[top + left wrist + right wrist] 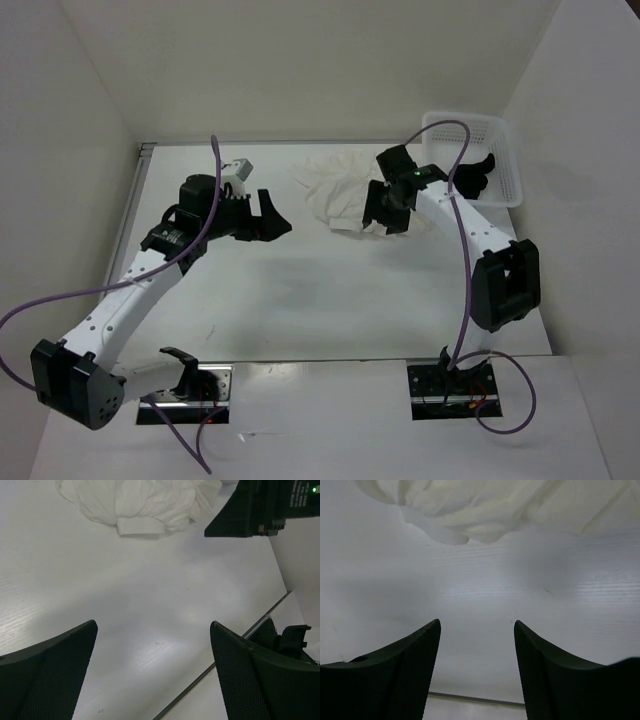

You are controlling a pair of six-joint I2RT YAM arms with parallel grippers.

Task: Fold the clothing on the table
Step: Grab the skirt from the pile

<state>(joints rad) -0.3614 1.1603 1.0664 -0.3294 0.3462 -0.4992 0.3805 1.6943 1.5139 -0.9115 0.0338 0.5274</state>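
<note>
The clothing (333, 188) is a crumpled white garment lying at the back middle of the table (300, 290). My right gripper (380, 220) hovers at the garment's right near edge, open, with nothing between its fingers. In the right wrist view the clothing (485, 510) lies just beyond the open gripper (477, 622), apart from it. My left gripper (278, 215) is wide open and empty, left of the garment and clear of it. The left wrist view shows the clothing (140, 502) far ahead of that gripper (153, 625), over bare table (150, 580).
A white mesh basket (505, 150) stands at the back right corner with a small black item (480, 170) in it. The right arm's black wrist (255, 510) shows beside the garment. White walls close in the table at the back and both sides.
</note>
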